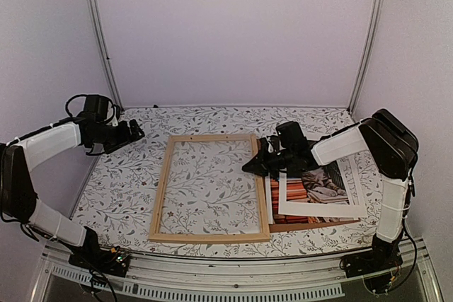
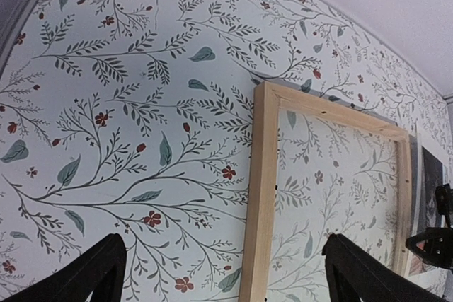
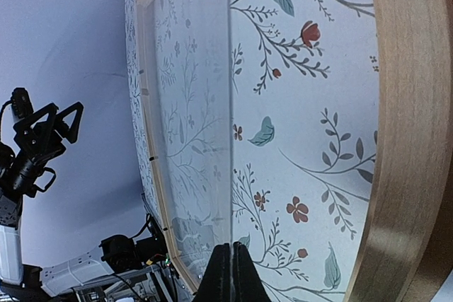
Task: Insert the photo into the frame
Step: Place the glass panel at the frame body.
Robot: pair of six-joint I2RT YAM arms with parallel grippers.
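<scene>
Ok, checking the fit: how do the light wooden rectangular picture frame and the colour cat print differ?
The light wooden picture frame shows tablecloth through its middle; the colour cat print is solid, partly covered by a white mat. The frame sits mid-table; the print lies right of it on a brown board. Both lie flat.

- The frame (image 1: pixel 161 189) lies flat in the middle of the table (image 1: pixel 113 189), its long sides running from near to far.
- Just right of the frame lies a stack: the backing board (image 1: pixel 311 225) at the bottom, the photo (image 1: pixel 322 185) on it, the mat (image 1: pixel 318 208) on top.
- The stack's left edge is at the frame's right rail.
- My right gripper (image 1: pixel 249 167) sits over the frame's right rail, towards the far corner, reaching in from the right across the stack.
- A clear sheet (image 3: pixel 191 139) stands between my right fingertips, over the frame's opening.
- My left gripper (image 1: pixel 138 132) hangs left of the frame's far left corner, apart from it.
</scene>
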